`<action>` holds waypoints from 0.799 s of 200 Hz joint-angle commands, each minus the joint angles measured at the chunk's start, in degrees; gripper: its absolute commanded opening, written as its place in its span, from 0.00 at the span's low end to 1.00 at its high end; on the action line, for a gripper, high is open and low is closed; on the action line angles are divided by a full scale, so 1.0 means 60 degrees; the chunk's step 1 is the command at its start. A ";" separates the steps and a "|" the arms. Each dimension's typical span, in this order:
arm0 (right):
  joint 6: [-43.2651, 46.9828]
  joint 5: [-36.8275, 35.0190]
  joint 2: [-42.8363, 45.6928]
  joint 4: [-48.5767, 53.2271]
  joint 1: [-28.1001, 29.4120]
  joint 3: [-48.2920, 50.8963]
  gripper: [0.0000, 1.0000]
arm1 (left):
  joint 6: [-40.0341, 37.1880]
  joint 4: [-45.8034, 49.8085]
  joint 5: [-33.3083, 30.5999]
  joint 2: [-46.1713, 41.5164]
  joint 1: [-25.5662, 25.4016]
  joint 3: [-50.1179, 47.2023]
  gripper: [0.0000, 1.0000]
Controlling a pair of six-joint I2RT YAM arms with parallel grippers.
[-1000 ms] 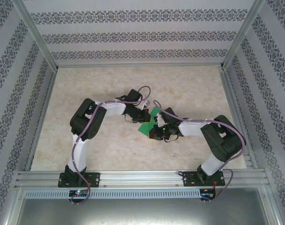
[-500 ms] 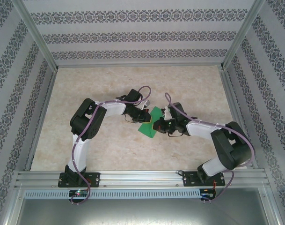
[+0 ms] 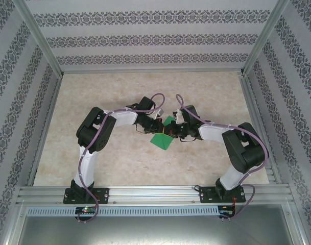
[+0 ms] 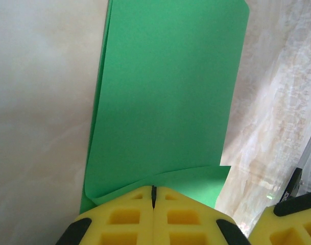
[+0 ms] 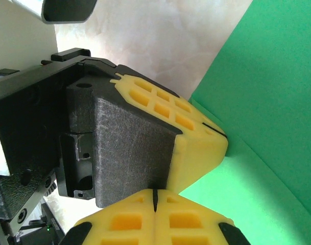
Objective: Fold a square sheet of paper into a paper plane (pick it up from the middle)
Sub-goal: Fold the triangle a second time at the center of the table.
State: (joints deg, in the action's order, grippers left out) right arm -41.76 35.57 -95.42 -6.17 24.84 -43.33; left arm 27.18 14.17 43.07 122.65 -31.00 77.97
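Across the marble-patterned table (image 3: 94, 102), my right arm (image 3: 216, 133) is finishing a swing. A second ago it was reaching in from the right to the near side of the paper, and now it is coming at the centre. My left arm (image 3: 119, 117) is keeping its place. The square sheet of paper (image 3: 162, 140), already doubled into a narrower shape, is lying flat mid-table between them, its near corner now uncovered. My left pincer (image 4: 153, 196) is closed, tips pressing on the sheet's edge. My right pincer (image 5: 154, 204) is closed too, just beside it, holding nothing. I judge I am setting up to press a crease, with much folding left.
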 commanded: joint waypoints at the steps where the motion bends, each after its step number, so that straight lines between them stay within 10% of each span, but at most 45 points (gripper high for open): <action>1: 0.0401 -0.0654 -0.0422 0.0379 -0.0157 0.0387 0.00 | -0.0239 0.0954 -0.0880 0.0550 0.0069 -0.0149 0.03; 160: 0.0874 -0.0963 -0.0607 0.0824 -0.0544 0.0219 0.00 | -0.0300 0.1003 -0.0854 0.0488 0.0099 -0.0222 0.02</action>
State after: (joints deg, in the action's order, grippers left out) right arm -39.99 33.34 -98.50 -5.23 22.22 -40.84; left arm 27.16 14.26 43.09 122.65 -31.00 78.04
